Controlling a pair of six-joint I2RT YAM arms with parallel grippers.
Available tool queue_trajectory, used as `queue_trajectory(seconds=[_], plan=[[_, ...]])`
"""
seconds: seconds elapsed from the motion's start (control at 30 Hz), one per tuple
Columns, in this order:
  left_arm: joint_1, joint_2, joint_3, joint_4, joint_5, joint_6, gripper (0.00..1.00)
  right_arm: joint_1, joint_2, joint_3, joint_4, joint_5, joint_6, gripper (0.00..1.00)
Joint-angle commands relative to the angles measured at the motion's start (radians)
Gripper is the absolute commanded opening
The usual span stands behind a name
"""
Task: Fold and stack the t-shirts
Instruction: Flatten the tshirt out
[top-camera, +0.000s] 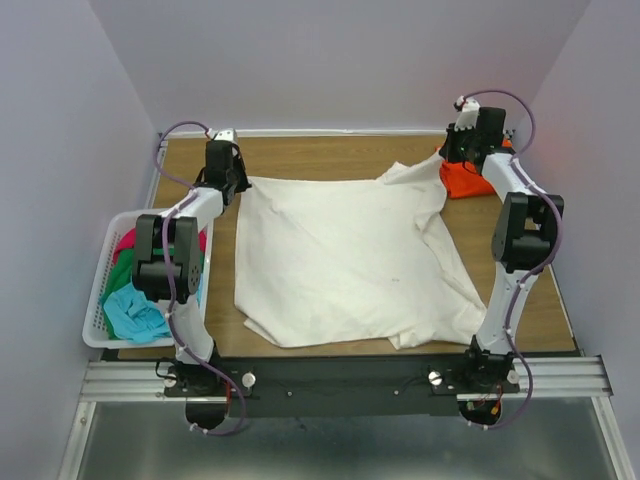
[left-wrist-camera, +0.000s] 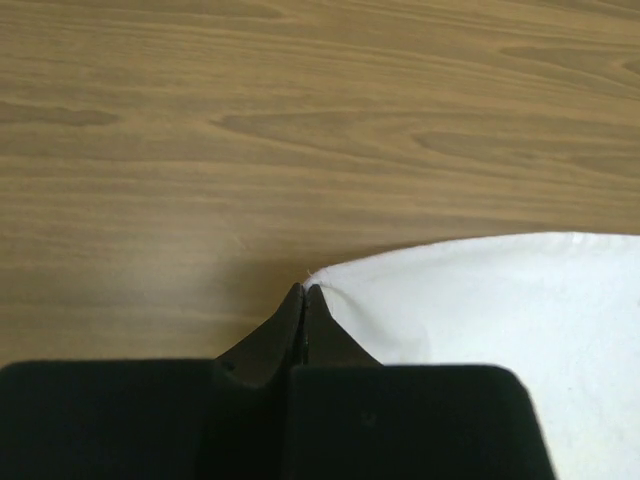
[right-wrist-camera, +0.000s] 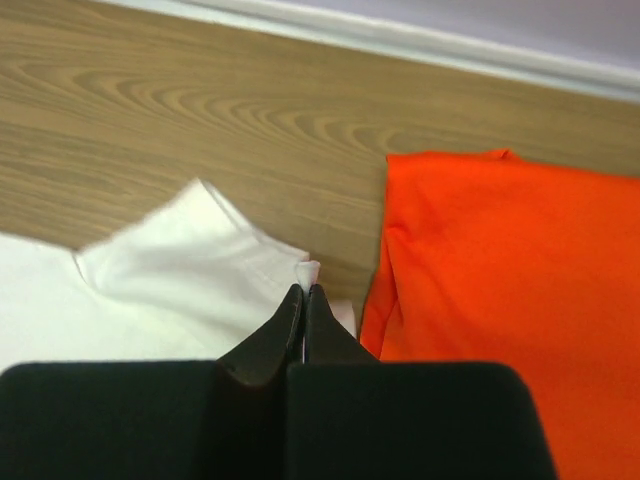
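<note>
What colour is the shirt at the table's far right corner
The shirt is bright orange; clearest in the right wrist view.

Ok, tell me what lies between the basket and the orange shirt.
The cream-white t-shirt, spread across the table between basket and orange t-shirt, as the top external view shows.

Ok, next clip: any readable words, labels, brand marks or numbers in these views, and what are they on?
None: no words, labels, brands or numbers can be read in any view.
The cream-white t-shirt, the orange t-shirt, the basket and the wooden table all look plain, with no print or tag showing.
</note>
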Motion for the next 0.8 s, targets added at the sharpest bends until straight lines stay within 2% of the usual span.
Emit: queue_trajectory(seconds=[0.0, 0.23, 0.4, 0.53, 0.67, 0.77], plan=[[0.035, 0.062, 0.130, -0.027, -0.026, 0.023, 0.00, 0.008, 0.023, 0.109, 0.081, -0.012, 0.034, 0.01], [0.047, 0.125, 0.188, -0.047, 0.000, 0.050, 0.00, 0.008, -0.008, 0.114, 0.081, -0.009, 0.012, 0.01], [0.046, 0.061, 0.181, -0.047, 0.083, 0.065, 0.00, 0.008, -0.127, 0.100, 0.058, -0.022, 0.000, 0.01], [0.046, -0.120, 0.138, -0.007, 0.147, 0.063, 0.00, 0.008, -0.281, 0.125, -0.012, -0.037, -0.051, 0.01], [0.043, -0.371, 0.115, 0.050, 0.213, 0.051, 0.00, 0.008, -0.474, 0.192, -0.106, -0.014, -0.120, 0.01], [0.037, -0.619, 0.113, 0.075, 0.271, 0.036, 0.00, 0.008, -0.615, 0.272, -0.193, 0.041, -0.176, 0.01]])
